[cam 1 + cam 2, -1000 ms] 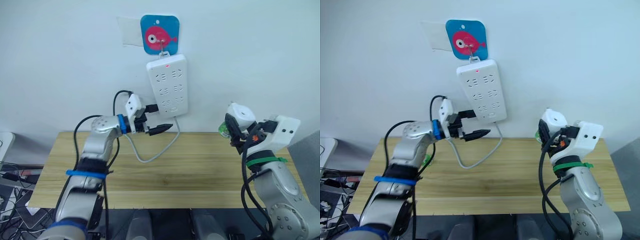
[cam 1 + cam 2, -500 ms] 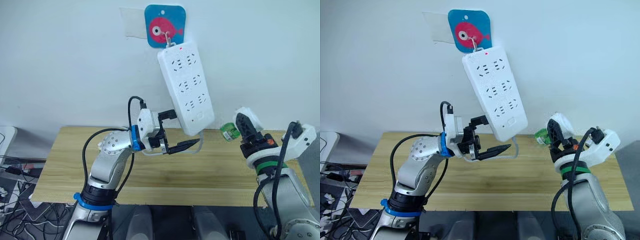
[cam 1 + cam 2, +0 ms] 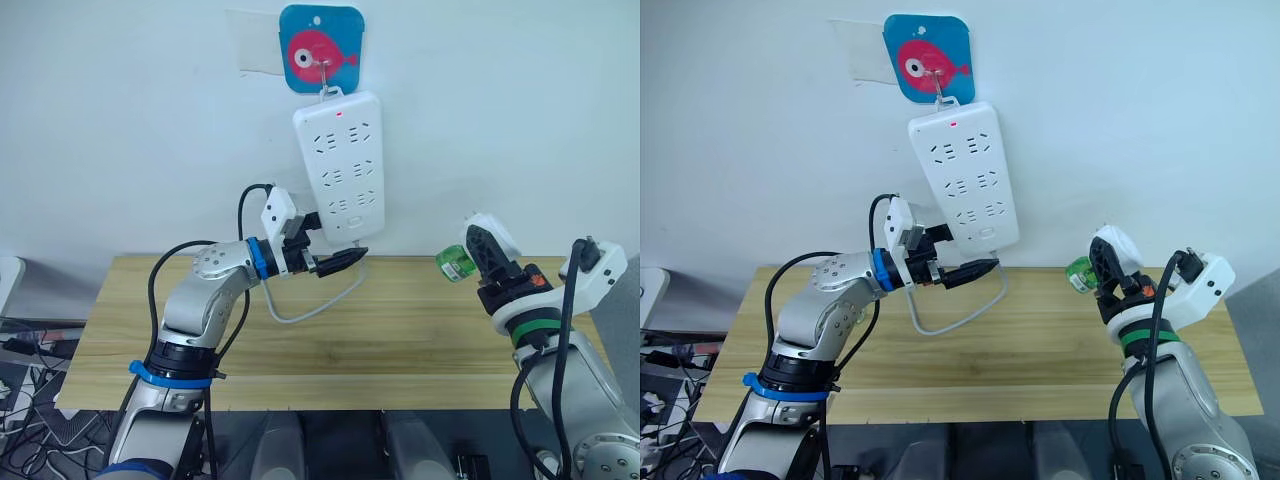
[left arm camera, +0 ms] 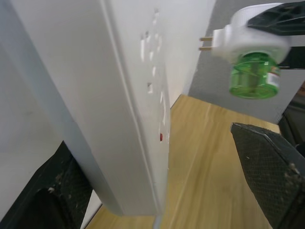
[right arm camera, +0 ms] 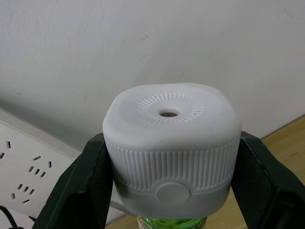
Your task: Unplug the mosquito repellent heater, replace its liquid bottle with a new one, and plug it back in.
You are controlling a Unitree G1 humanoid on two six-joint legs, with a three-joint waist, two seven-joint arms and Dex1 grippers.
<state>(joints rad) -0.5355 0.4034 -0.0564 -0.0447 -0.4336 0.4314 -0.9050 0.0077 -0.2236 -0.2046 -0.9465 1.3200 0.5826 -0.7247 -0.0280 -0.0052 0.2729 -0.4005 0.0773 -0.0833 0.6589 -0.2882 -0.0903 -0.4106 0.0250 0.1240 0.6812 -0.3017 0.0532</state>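
Heater [image 3: 487,243] at right of frame, clamped in the right gripper [image 3: 490,262], green bottle [image 3: 454,264] pointing left, prongs toward the wall. Left gripper [image 3: 335,262], fingers spread, straddles the power strip's [image 3: 340,165] lower end, forearm raised.

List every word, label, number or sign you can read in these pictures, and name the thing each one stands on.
No words or numbers can be read.
Wall card: a pink fish picture on blue, no lettering.
Power strip: a red indicator light, no legible print.
Green bottle under the mosquito repellent heater in the right gripper: a label strip, too small and blurred to read.
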